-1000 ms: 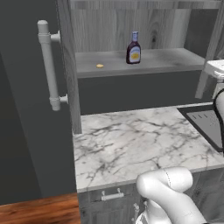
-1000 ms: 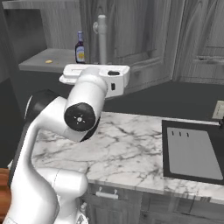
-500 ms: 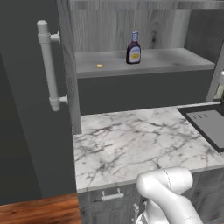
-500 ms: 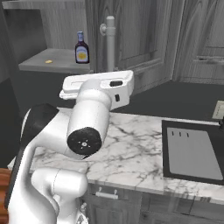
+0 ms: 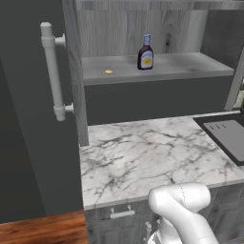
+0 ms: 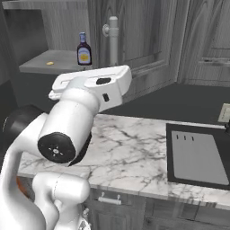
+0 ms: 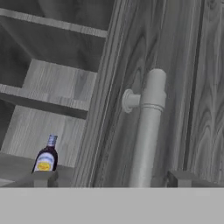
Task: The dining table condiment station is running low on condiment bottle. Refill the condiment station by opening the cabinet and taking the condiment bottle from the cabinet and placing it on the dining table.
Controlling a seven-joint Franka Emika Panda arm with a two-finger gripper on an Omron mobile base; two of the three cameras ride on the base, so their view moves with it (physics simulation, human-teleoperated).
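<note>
While my claw (image 7: 111, 178) gapes wide, it grips nothing.
Its tips straddle the cabinet's (image 7: 175, 65) bar handle (image 7: 146, 131); the condiment bottle (image 7: 46, 157) stands on the shelf (image 7: 57, 94).

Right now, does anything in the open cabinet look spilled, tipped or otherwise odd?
Nothing serious. The bottle stands upright on the shelf. The one stray thing is a small yellow bit lying on the shelf beside it.

The condiment bottle (image 5: 146, 52) is dark maroon with a pale blue cap and a yellow-orange label. The cabinet (image 5: 143, 24) is grey wood-grain, its shelf (image 5: 181, 64) plain grey, its bar handle (image 5: 52, 71) pale grey. A small yellow speck (image 5: 108, 72) lies on the shelf. The desk (image 5: 143, 157) is white marble with grey veins. The sink (image 5: 226, 138) is dark grey. The floor (image 5: 38, 231) is reddish-brown wood.
</note>
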